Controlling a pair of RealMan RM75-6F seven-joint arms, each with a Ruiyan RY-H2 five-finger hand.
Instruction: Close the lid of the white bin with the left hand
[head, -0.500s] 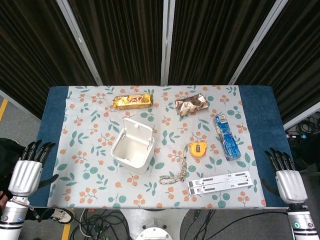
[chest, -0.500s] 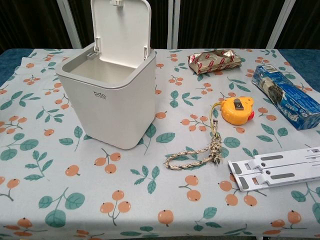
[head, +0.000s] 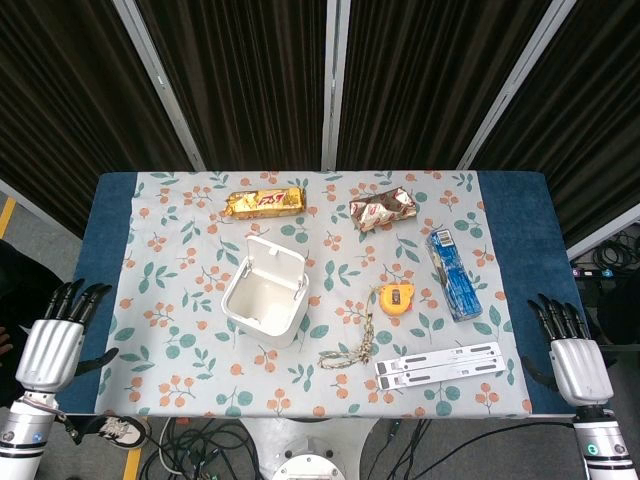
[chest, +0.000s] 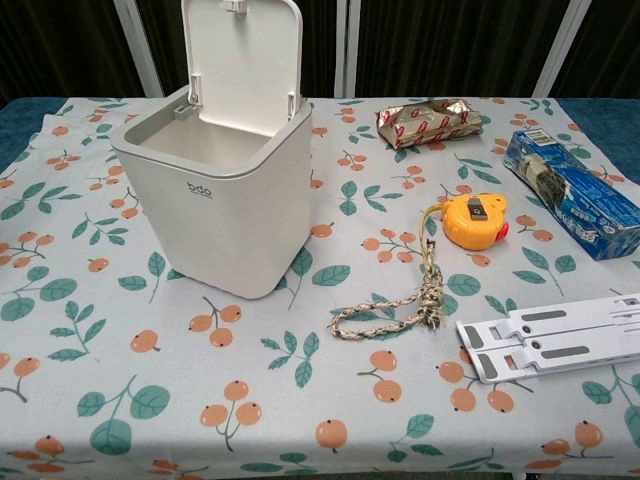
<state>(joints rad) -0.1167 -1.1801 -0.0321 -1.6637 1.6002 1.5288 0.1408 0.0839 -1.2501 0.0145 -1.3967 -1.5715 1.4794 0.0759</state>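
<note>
One table, covered by a floral cloth. One white bin is stood left of centre, its lid raised upright. One white folding stand, one blue packet, two foil snack packs, one yellow tape measure. Left hand and right hand: fingers apart, nothing held, both off the table's edges.
</note>
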